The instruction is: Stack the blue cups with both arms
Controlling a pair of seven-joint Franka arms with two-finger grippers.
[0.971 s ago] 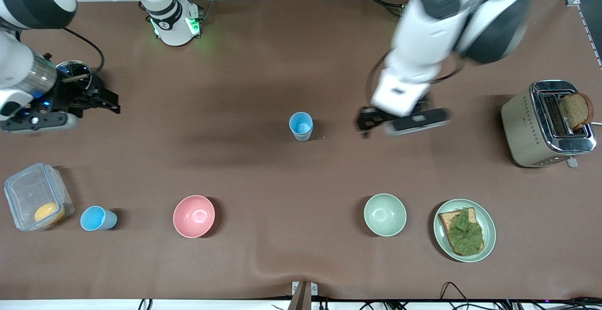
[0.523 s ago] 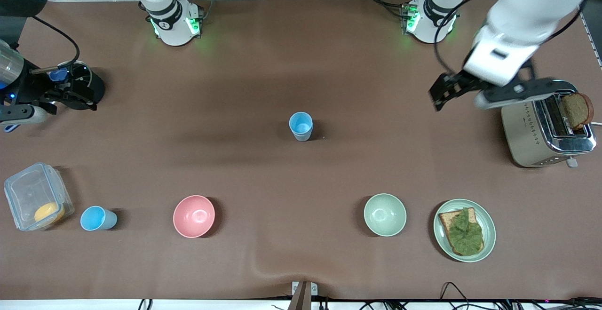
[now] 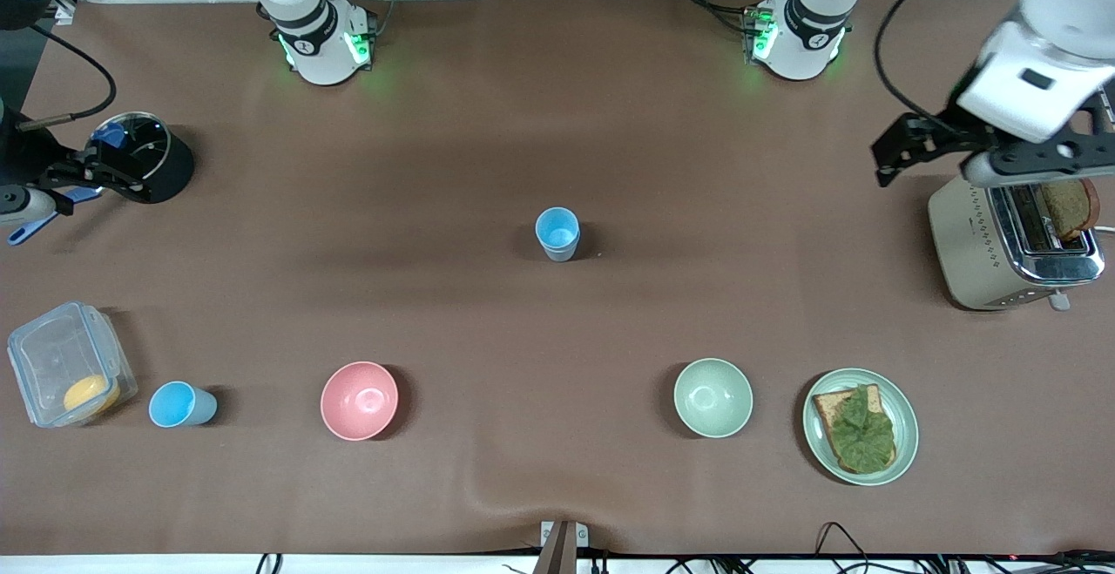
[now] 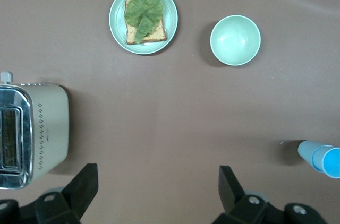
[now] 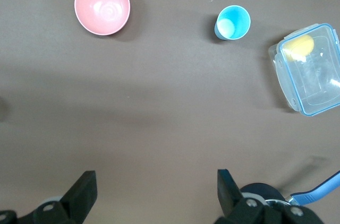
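Note:
One blue cup (image 3: 557, 232) stands upright at the middle of the table, with a white patch inside; the left wrist view catches it at its edge as blue cup (image 4: 321, 157). Another blue cup (image 3: 180, 404) stands beside the clear box, toward the right arm's end and nearer the front camera; it also shows as blue cup (image 5: 232, 22). My left gripper (image 3: 906, 151) hangs open and empty by the toaster (image 3: 1010, 234), with left gripper (image 4: 158, 179) over bare mat. My right gripper (image 3: 87, 175) hangs open and empty by the black pot (image 3: 161, 165), with right gripper (image 5: 156, 184) over bare mat.
A pink bowl (image 3: 359, 400), a pale green bowl (image 3: 712, 397) and a plate (image 3: 906, 400) with bread and lettuce line the part of the table nearest the front camera. A clear box (image 3: 65, 365) holds something orange. A slice of bread sticks out of the toaster.
My left gripper has swung away from beside the middle cup to the toaster at its own end. My right gripper has drawn back toward the black pot. The cups have not moved.

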